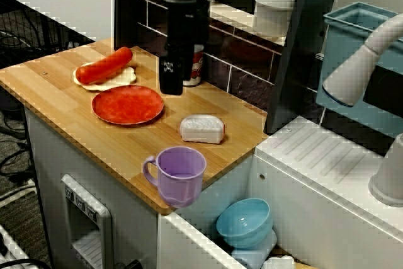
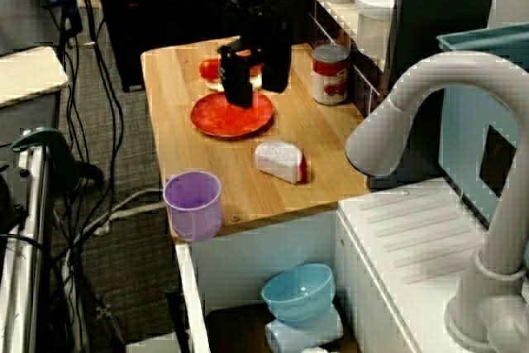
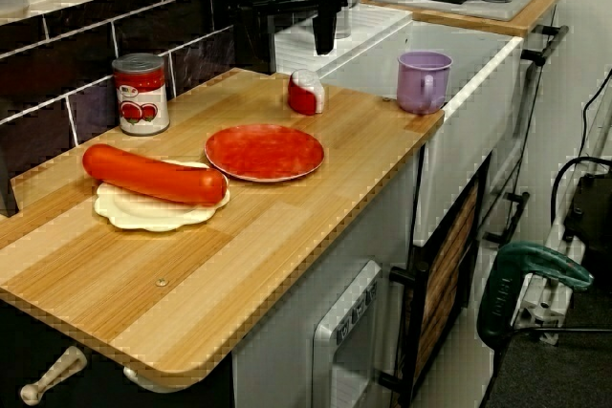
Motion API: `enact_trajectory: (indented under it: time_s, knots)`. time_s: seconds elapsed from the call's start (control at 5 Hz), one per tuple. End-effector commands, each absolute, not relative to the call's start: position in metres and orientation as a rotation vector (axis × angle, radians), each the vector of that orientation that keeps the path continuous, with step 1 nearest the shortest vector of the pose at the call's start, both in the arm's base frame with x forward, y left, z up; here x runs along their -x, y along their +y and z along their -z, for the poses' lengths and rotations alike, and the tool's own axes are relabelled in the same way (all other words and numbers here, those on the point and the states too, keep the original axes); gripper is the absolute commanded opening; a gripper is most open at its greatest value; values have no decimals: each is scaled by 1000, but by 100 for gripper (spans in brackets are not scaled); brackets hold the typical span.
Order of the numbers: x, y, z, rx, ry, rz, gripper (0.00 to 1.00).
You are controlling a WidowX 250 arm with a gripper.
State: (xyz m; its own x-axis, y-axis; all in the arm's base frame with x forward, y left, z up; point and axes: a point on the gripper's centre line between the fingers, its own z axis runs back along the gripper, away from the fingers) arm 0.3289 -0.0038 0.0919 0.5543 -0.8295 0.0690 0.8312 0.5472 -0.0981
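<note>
**Pincer low beside plate; jaws wide open**

Position. My pincer [image 1: 170,89] hangs upright, tips down, low over the counter beside the plate [image 1: 56,102]. In the front view the tips sit at the plate's 2 o'clock rim. The sink-end view shows them in front of the plate's far part. They do not touch it.

Jaw state. In the sink-end view the two fingers show apart. They stand wide. The bun and plate show between them.

Surroundings, by the clock from the plate in the front view:
- Sausage [image 1: 106,65] at 10 o'clock, lying on a bun [image 1: 119,79], just apart from the plate.
- Can [image 1: 196,70] at 1 o'clock, just behind my pincer and partly hidden by it.
- Wedge [image 1: 202,129] at 4 o'clock, near.
- Mug [image 1: 182,177] at 5 o'clock, at the counter's edge, well apart.

Assessment. The plate is flat and shallow, so in my judgement only its rim offers a hold. A sound grip would put one finger inside the rim and one outside, squared to the edge. It would come straight down and keep off the can behind.

Risks. Pressing on the rim could tip the plate. A loose pinch could let it slide on the smooth wood.
</note>
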Motion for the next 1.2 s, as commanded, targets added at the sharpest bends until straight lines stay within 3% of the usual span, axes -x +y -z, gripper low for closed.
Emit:
enact_trajectory:
  time_s: [0.0, 0.2, 1.0]
  knots:
    - [-315, 17, -103, 37, -77, 985, 100]
    - [-306, 15, -97, 84, -70, 1000, 100]
    - [-266, -2, -125, -30, -101, 882, 100]
